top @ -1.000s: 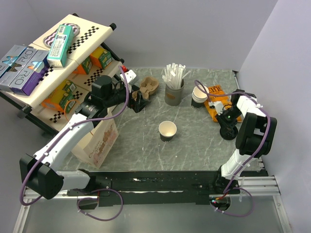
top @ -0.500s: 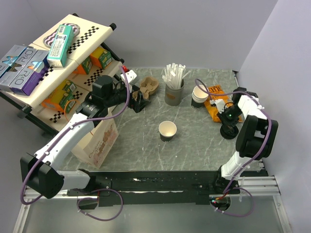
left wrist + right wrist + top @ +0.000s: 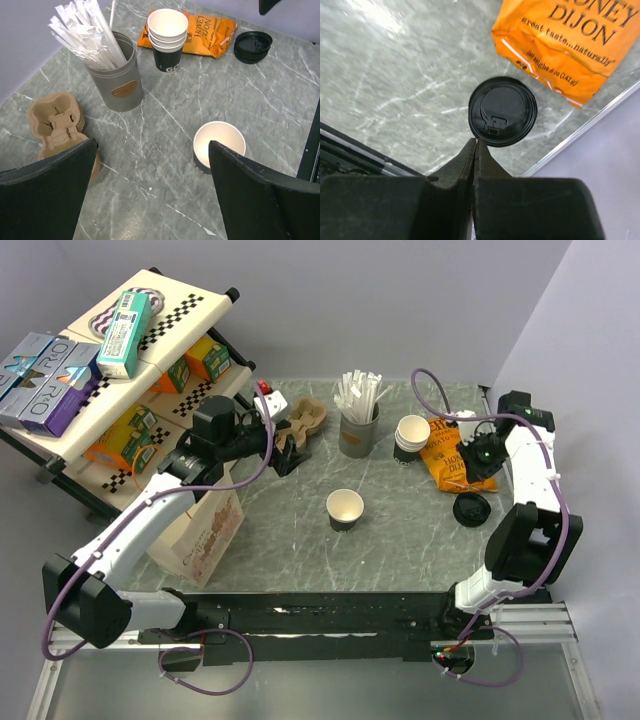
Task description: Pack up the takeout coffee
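We are seeing the right gripper (image 3: 475,142) lifted off the black lids (image 3: 502,111) it covered a second ago; its fingers are pressing together, empty, the lids just past their tips. The left gripper (image 3: 152,145) is gaping wide, the lidless takeout coffee (image 3: 219,146) ahead of its fingers. We are counting one of each: coffee, stack of lids, orange bag (image 3: 202,32), straw tin (image 3: 117,75)

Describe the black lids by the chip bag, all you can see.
The lids are round, black, plastic-looking, with a raised rim and a small sip tab on top. They lie stacked flat, top up, on the table near its right edge, just clear of the orange bag. Only the table touches them; the shut right gripper hangs above.
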Available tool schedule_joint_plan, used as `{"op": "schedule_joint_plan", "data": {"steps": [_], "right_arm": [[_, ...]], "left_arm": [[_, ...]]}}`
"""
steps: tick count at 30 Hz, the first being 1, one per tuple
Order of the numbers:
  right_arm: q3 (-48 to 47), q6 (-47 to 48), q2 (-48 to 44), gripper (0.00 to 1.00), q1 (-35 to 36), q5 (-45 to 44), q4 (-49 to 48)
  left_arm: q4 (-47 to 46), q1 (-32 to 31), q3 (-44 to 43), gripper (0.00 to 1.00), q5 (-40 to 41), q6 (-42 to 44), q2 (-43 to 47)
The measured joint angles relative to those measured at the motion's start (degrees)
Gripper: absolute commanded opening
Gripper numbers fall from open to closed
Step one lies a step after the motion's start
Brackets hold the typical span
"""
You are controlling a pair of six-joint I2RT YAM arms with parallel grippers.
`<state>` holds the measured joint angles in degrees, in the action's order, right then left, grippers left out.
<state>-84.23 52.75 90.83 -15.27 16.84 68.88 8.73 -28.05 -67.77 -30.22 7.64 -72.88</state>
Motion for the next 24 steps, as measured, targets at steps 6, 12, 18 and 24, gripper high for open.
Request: {"op": "schedule_joint_plan", "data": {"steps": [6,12,18,24], "right_arm": [[3.0,1.7,-2.4,0.51,0.0,1.5,1.1],[12.1,6.1,-2.2,0.50,0.0,-2.3,0.7],[13.1,7.6,0.0,0.50,0.0,-4.2,-1.5],[13.1,7.8,3.3,0.50,0.0,-5.2,-4.3]], "left_arm": [[1.5,-0.5,-1.2,0.99,-0.6,2.3,-1.0],[1.8,-0.8,-1.4,0.99,-1.0,2.7,-1.1],[1.8,-1.0,-1.4,0.99,-1.0,2.6,-1.1],[1.8,-1.0,-1.4,0.99,-1.0,2.2,-1.1]]}}
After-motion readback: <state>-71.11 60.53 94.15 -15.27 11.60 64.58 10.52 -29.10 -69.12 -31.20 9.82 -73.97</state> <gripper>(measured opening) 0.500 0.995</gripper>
